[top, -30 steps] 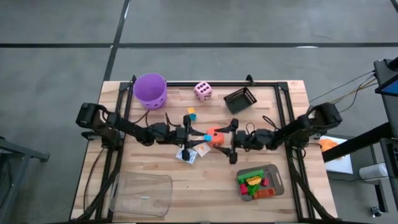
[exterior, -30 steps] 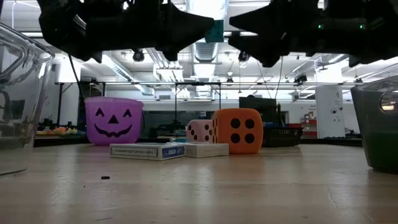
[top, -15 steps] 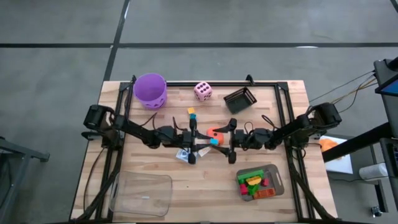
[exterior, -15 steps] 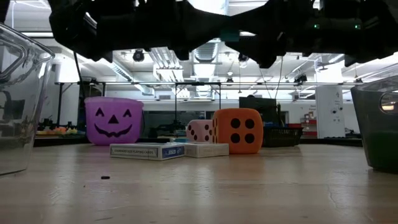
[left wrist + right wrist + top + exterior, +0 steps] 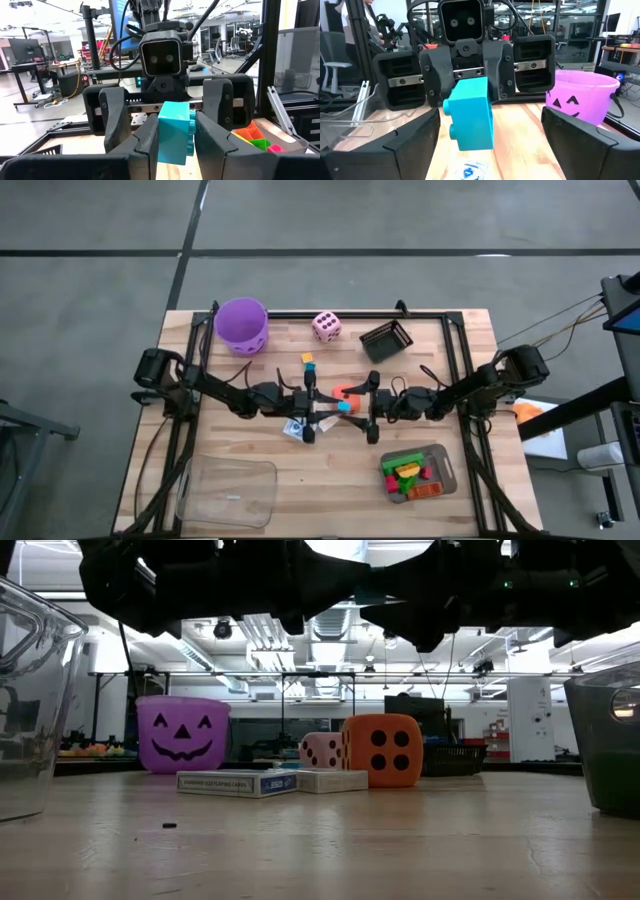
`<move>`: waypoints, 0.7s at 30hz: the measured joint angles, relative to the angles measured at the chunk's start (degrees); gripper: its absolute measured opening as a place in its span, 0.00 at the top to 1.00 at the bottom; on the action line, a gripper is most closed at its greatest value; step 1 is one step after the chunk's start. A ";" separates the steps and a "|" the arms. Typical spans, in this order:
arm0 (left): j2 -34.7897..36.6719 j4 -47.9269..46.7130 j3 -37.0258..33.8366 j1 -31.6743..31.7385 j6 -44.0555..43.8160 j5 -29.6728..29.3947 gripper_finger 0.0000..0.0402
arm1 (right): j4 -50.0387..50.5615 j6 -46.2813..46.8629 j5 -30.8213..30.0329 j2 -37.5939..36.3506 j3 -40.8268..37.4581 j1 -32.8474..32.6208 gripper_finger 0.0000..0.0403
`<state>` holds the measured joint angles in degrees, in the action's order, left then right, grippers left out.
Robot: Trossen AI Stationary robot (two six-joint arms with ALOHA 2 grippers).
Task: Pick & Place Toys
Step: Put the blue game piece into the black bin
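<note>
2 grippers meet nose to nose at table centre. Left gripper (image 5: 322, 412) pinches a blue brick (image 5: 344, 407) between its fingers (image 5: 150, 142); brick is off the table, between the 2 grippers. Right gripper (image 5: 366, 408) has fingers spread wide, 1 either side of the brick, not touching it in the right wrist view (image 5: 470, 114).

Orange die (image 5: 346, 393) sits under the grippers, mostly covered from above, clear in the low view (image 5: 381, 751). Card packs (image 5: 298, 430) lie at 7 o'clock of the brick, partly under the left gripper. Small blue-orange bricks (image 5: 308, 361) at 11 o'clock, apart from the arms. Pink die (image 5: 326, 326) near the 12 o'clock table edge, open wood around it. Purple bucket (image 5: 242, 325) at the 11 o'clock corner, touching the frame rail. Black basket (image 5: 386, 339) at 1 o'clock. Grey tray (image 5: 443, 470) at 5 o'clock holds green, yellow, red, orange bricks (image 5: 405, 473). Clear bin (image 5: 226, 492) at 7 o'clock, close to the edge.

Open wood along 6 o'clock between bin and tray. Low view: both arms are dark shapes cut off at the top, grippers not readable there.
</note>
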<state>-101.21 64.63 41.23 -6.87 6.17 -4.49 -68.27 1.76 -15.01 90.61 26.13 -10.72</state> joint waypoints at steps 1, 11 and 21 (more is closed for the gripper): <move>0.00 -0.03 0.00 0.00 0.00 0.00 0.77 | 0.04 0.00 -0.02 0.00 0.00 0.00 0.19; -0.02 -0.42 0.00 0.11 -0.23 -0.39 0.77 | 0.62 -0.03 1.88 0.00 0.00 -0.04 0.69; 0.17 -1.53 -0.27 0.09 -0.56 -0.16 0.72 | 0.91 -1.12 2.65 -0.02 0.00 -0.43 0.78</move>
<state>-101.04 63.10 40.96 -6.79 5.61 -4.66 -67.36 0.64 -12.36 90.59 26.13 -11.15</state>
